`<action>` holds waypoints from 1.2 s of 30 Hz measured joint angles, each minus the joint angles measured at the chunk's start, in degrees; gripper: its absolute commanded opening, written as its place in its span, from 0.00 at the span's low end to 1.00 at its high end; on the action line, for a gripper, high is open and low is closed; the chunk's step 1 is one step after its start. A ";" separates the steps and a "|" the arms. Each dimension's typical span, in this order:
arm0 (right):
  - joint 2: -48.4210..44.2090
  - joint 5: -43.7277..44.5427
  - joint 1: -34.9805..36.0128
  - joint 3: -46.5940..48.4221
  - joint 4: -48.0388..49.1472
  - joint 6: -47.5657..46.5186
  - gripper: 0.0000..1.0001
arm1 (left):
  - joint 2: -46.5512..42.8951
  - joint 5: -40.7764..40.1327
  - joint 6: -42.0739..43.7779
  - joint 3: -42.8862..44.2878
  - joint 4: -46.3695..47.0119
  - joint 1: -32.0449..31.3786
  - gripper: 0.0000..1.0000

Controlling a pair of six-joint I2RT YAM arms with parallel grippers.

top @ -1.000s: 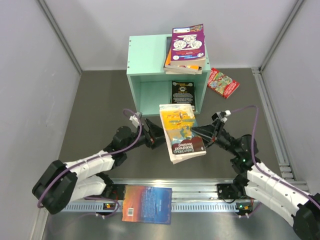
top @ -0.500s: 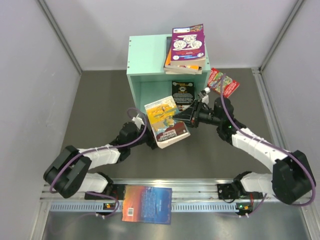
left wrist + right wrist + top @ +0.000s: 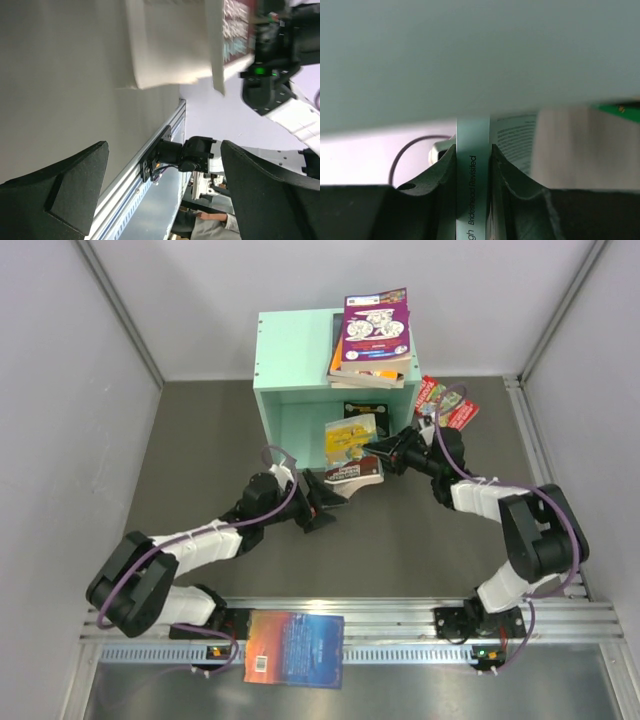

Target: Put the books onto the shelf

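Mint-green wooden cube shelf (image 3: 295,350): book stack (image 3: 372,332) on top, dark book (image 3: 364,409) inside. Right gripper (image 3: 378,450), clamped on a yellow paperback (image 3: 349,440), at its open front; left gripper (image 3: 318,504) wide open, empty. Red book (image 3: 462,415), blue-orange book (image 3: 295,648) lie outside.

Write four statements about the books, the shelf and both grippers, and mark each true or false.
1. The right gripper is shut on the yellow book at the front of the shelf. True.
2. The left gripper grips that book too. False: it is open and holds nothing.
3. A purple book tops the stack on the shelf. True.
4. The red book lies inside the shelf. False: it lies on the table, right of the shelf.
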 measured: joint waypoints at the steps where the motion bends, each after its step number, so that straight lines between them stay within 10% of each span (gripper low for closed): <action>1: 1.68 0.81 0.00 0.00 2.27 0.94 0.00 | 0.13 0.24 0.39 0.98 -0.44 0.00 0.98; 10: 7.85 7.02 0.17 0.00 9.16 4.15 0.00 | 6.62 2.25 6.51 12.09 -9.90 0.28 0.96; 22: 12.92 12.46 0.00 -1.90 12.55 8.68 0.00 | 28.28 -6.29 27.34 43.06 -45.88 0.46 0.86; 36: 17.88 12.59 -1.53 -1.99 20.02 16.22 0.41 | 38.93 -20.02 39.74 59.39 -65.70 0.26 0.76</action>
